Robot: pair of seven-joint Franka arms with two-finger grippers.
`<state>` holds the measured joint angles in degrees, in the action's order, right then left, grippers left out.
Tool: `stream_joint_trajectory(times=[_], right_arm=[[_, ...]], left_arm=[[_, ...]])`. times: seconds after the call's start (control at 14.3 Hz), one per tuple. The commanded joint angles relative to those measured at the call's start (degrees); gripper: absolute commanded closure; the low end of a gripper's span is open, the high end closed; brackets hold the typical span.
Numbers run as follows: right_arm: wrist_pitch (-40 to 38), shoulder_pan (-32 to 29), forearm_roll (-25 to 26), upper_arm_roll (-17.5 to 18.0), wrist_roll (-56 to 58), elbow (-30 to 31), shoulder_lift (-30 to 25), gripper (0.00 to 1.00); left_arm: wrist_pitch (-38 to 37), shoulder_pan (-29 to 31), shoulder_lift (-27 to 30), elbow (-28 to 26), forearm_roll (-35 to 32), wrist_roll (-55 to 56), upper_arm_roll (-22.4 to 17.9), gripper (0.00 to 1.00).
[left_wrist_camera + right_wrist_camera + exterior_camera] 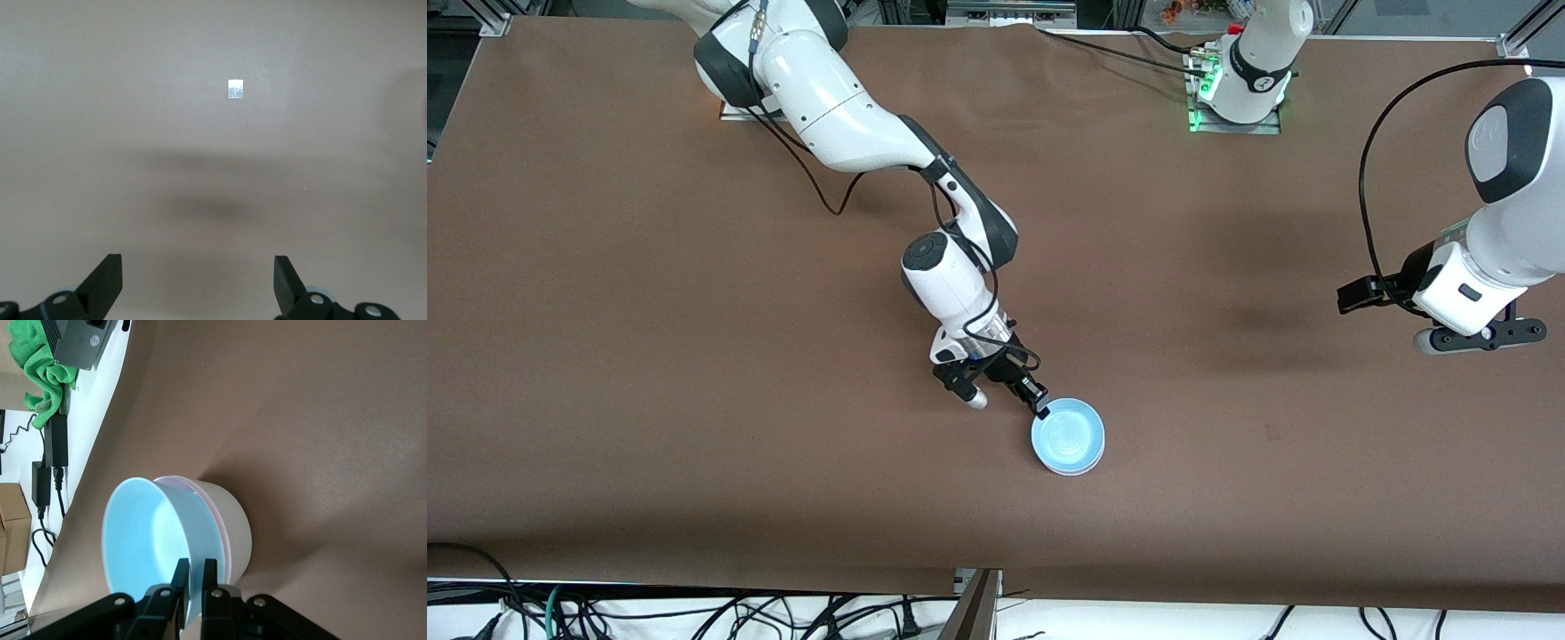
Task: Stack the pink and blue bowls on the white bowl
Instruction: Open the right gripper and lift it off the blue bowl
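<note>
The light blue bowl (pixel 1069 437) sits on the table near the middle, nearer to the front camera than the right arm's wrist. In the right wrist view the blue bowl (pixel 143 540) is nested in the pale pink bowl (pixel 222 543), which is nested in the white bowl (pixel 235 520). My right gripper (pixel 1040 411) is shut on the blue bowl's rim, one finger inside and one outside (pixel 198 577). My left gripper (pixel 1480 336) waits above bare table at the left arm's end, open and empty (pixel 198 280).
A small white square mark (pixel 235 89) lies on the brown table under the left gripper. Off the table's edge are a green cloth (pixel 40 360), a dark box (pixel 80 343) and cables (pixel 694 613).
</note>
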<state>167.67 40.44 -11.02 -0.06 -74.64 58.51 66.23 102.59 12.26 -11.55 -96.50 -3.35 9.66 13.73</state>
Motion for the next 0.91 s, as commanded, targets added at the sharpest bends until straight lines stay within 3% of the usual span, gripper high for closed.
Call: stream_joint_trajectory(times=[0.0, 0.07, 0.14, 0.49, 0.84], right_arm=[[1.25, 0.35, 0.21, -0.46, -0.34, -2.44, 1.71, 0.72], [1.16, 0.17, 0.21, -0.64, -0.07, -2.44, 1.53, 0.56], [-0.05, -0.27, 0.21, -0.73, -0.07, -2.44, 1.1, 0.01], [-19.45, -4.3, 0.64, -1.78, 4.73, -2.27, -9.08, 0.0], [-53.1, -12.56, 1.34, -1.78, 37.21, -0.68, -20.25, 0.0]], left_arm=[[0.59, 0.66, 0.56, -0.62, 1.06, -1.48, 0.25, 0.0], [0.59, 0.66, 0.56, -0.62, 1.06, -1.48, 0.25, 0.0], [0.59, 0.66, 0.56, -0.62, 1.06, -1.48, 0.25, 0.0], [0.59, 0.66, 0.47, -0.62, 1.06, -1.48, 0.25, 0.0], [0.59, 0.66, 0.47, -0.62, 1.06, -1.48, 0.25, 0.0]])
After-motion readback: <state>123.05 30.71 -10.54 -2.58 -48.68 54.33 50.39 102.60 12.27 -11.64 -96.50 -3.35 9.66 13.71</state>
